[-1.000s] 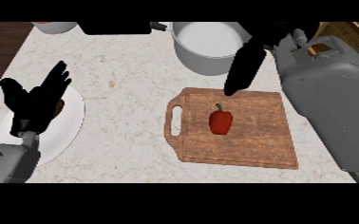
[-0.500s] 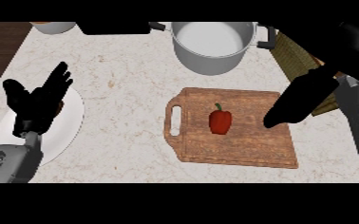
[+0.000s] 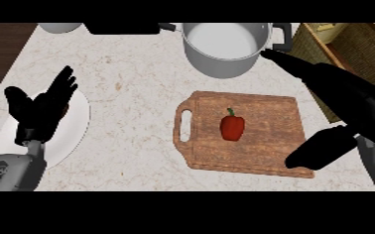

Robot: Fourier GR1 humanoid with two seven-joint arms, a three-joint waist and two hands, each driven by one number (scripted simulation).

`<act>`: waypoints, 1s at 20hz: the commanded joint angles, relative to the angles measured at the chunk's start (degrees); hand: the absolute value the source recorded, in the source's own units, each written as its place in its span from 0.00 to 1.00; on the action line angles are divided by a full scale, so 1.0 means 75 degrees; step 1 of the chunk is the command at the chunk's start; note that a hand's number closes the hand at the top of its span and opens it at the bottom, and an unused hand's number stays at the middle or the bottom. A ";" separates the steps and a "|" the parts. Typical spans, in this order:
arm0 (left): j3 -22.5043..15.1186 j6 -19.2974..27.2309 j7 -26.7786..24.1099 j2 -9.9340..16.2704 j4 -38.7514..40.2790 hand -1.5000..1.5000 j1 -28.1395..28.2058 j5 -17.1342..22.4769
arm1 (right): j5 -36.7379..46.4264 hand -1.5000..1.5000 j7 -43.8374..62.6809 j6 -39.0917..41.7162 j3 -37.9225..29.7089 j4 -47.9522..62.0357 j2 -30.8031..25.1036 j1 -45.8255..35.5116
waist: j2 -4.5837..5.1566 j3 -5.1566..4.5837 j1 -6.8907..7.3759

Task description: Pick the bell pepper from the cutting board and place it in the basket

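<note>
- The bell pepper point(image 3: 232, 127) lies near the centre of the cutting board point(image 3: 275, 110), stem pointing away from us, and nothing touches it.
- Our right hand point(image 3: 333, 91) hangs over the board's right edge, fingers straight and spread wide from the thumb, which shows low at the right; it holds nothing.
- Our left hand point(image 3: 40, 106) rests open, fingers up, over the white plate point(image 3: 77, 124) at the left, well apart from the board.
- The basket point(image 3: 351, 42) shows only partly at the upper right, beside the steel pot point(image 3: 223, 54).
- Risk: the pepper is small and rounded. We judge that closing off-centre could roll it across the board instead of capturing it.
- Risk: the pot stands just beside the basket. We judge that a low carry could clip the pot's handle or the basket rim.
- Risk: the basket interior is mostly out of view, so the release point cannot be confirmed from here.
</note>
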 commanded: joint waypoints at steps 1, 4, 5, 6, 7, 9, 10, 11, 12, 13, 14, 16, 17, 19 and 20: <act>0.0199 -0.0135 0.0137 -0.0011 0.0051 0.50 -0.0176 -0.0110 | 0.1216 0.00 -0.0589 -0.0591 0.0396 -0.0500 0.0452 0.1084 | 0.0010 -0.0001 0.0009; 0.0098 -0.0007 0.0368 -0.0162 -0.0288 0.50 -0.0159 -0.0161 | 0.2529 0.00 -0.2102 -0.1454 0.0860 0.0533 0.0757 0.1448 | 0.0019 0.0004 0.0074; 0.0161 0.0002 0.0208 -0.0263 0.0393 0.50 -0.0675 -0.0269 | 0.2849 0.00 -0.2428 -0.1689 0.1157 0.0927 0.0910 0.1452 | 0.0037 0.0002 0.0040; 0.0046 0.0112 0.0255 -0.0379 0.0100 0.50 -0.0554 -0.0345 | 0.2977 0.00 -0.2791 -0.2052 0.1011 0.1402 0.1022 0.1381 | 0.0035 0.0003 0.0071; 0.0132 0.0042 0.0511 -0.0252 -0.0406 0.50 -0.0142 -0.0258 | 0.3027 0.00 -0.2996 -0.2126 0.0930 0.1737 0.1066 0.1290 | 0.0020 0.0002 0.0105; 0.0276 -0.0114 0.0279 -0.0303 0.0015 0.50 -0.0235 -0.0233 | 0.2839 0.00 -0.3605 -0.2473 0.0717 0.1979 0.1248 0.1558 | 0.0029 0.0002 0.0071; 0.0201 -0.0048 0.0238 -0.0342 -0.0070 0.50 -0.0197 -0.0455 | 0.3097 0.00 -0.3117 -0.2682 0.0911 0.2064 0.1680 0.1240 | 0.0021 -0.0001 0.0075; 0.0418 -0.0462 0.0321 -0.0138 0.0095 0.50 -0.0322 -0.0200 | 0.3105 0.00 -0.3469 -0.2808 0.0974 0.2070 0.1737 0.1512 | 0.0020 -0.0001 0.0055; 0.0418 -0.0305 0.0351 -0.0288 0.0149 0.50 -0.0553 -0.0254 | 0.3335 0.00 -0.3108 -0.2940 0.1200 0.2778 0.2195 0.0939 | 0.0029 -0.0003 0.0084; 0.0147 -0.0024 0.0240 -0.0610 -0.0313 0.50 0.0032 -0.0669 | 0.3489 0.00 -0.3382 -0.2750 0.1072 0.2894 0.1969 0.0965 | 0.0015 -0.0002 0.0076; 0.0486 -0.0331 0.0124 -0.0446 0.0135 0.50 -0.0223 -0.0508 | 0.3650 0.00 -0.3574 -0.2748 0.1147 0.2952 0.1869 0.1285 | 0.0017 -0.0003 0.0050; 0.0382 -0.0431 -0.0140 -0.0452 -0.0067 0.50 0.0153 -0.0626 | 0.3815 0.00 -0.3747 -0.2798 0.1111 0.3774 0.1922 0.0950 | 0.0021 -0.0003 0.0086; 0.0401 -0.0276 0.0180 -0.0563 0.0238 0.50 -0.0284 -0.0704 | 0.4032 0.00 -0.3856 -0.2936 0.1289 0.3718 0.1940 0.1291 | 0.0020 -0.0003 0.0045; 0.0831 -0.0746 0.0538 -0.0227 -0.0160 0.50 -0.0126 -0.0235 | 0.3939 0.00 -0.3323 -0.2521 0.1196 0.3778 0.2156 0.0868 | 0.0012 -0.0003 0.0071; 0.0773 -0.0680 -0.0173 -0.0488 0.0696 0.50 -0.0427 -0.0658 | 0.3743 0.00 -0.3312 -0.2061 0.1069 0.3333 0.1919 0.1128 | 0.0015 -0.0005 0.0015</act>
